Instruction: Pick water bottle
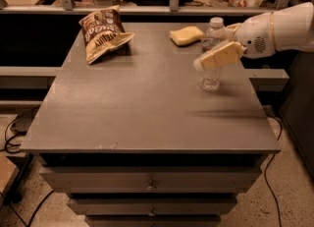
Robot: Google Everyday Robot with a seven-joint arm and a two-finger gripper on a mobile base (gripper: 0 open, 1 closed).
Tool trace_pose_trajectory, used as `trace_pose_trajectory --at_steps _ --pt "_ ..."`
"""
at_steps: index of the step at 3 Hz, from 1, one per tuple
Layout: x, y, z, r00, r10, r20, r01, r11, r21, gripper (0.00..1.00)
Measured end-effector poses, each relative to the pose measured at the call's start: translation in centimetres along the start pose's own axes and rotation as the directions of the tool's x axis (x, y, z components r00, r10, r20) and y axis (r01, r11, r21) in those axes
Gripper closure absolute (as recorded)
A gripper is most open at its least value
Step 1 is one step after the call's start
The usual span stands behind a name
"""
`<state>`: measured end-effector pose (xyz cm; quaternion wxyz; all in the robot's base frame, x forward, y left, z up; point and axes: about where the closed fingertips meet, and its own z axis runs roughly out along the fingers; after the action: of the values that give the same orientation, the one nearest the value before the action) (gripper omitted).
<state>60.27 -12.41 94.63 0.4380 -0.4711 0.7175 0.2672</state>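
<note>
The water bottle (211, 78) is small, clear and ribbed, with a white cap. It stands upright on the grey table (147, 103) at the right side. My gripper (209, 49) reaches in from the right on a white arm and is at the bottle's mid-height. Its cream-coloured near finger (219, 56) crosses in front of the bottle and hides the label. The other finger lies behind the bottle. The jaws are open around the bottle, which rests on the table.
A brown chip bag (104, 32) lies at the back left of the table. A yellow sponge (186, 35) lies at the back, just left of the bottle. Drawers (149, 184) sit under the tabletop. A rail and shelf run behind the table.
</note>
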Motion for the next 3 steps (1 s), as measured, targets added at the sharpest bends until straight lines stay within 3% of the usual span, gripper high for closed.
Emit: trace_pose_trajectory --at_steps 1,3 --pt "-1.7 0.7 0.4 0.998 -0.015 0.062 0.017 0.9994 -0.031 0.44" --pt "-4.6 2.4 0.0 0.991 -0.058 0.119 0.065 0.9960 -0.062 0.90"
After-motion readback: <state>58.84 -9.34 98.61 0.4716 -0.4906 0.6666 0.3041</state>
